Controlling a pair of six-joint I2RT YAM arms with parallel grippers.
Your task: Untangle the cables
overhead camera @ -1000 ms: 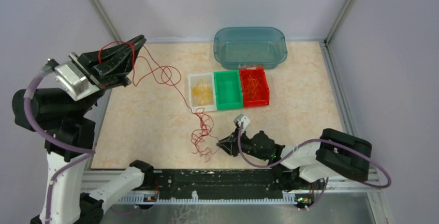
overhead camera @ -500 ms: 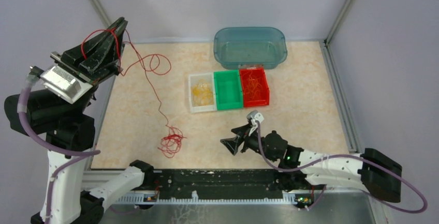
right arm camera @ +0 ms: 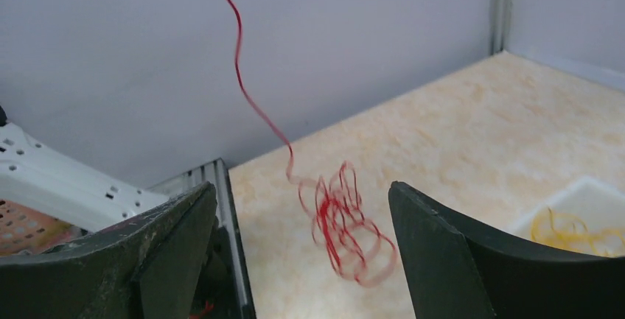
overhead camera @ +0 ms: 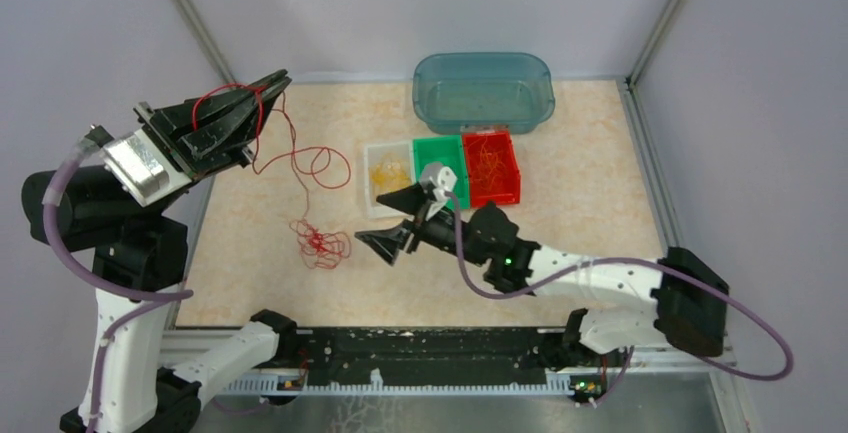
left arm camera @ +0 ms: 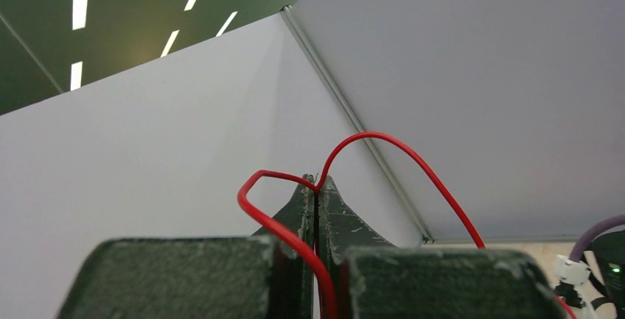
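Observation:
A thin red cable (overhead camera: 297, 165) runs from my raised left gripper (overhead camera: 283, 79) down to a small red clump (overhead camera: 320, 244) low over the table's left half. The left gripper (left arm camera: 317, 183) is shut on that cable, which loops over its tips (left arm camera: 413, 158). My right gripper (overhead camera: 368, 218) is open and points left, just right of the clump. In the right wrist view the clump (right arm camera: 343, 219) looks blurred between and beyond the open right gripper (right arm camera: 302, 186). I cannot tell whether it touches the table. More wires lie in the bins.
A white bin (overhead camera: 372, 185) with yellow wires, a green bin (overhead camera: 440, 175) and a red bin (overhead camera: 512, 168) with orange and red wires stand in a row mid-table. A teal tub (overhead camera: 483, 90) sits behind them. Grey walls enclose the table on three sides.
My right gripper has opened and reached forward and left, from the near edge to beside the bins. The clump has slid left and away from the near edge. The left gripper swung left, then back right.

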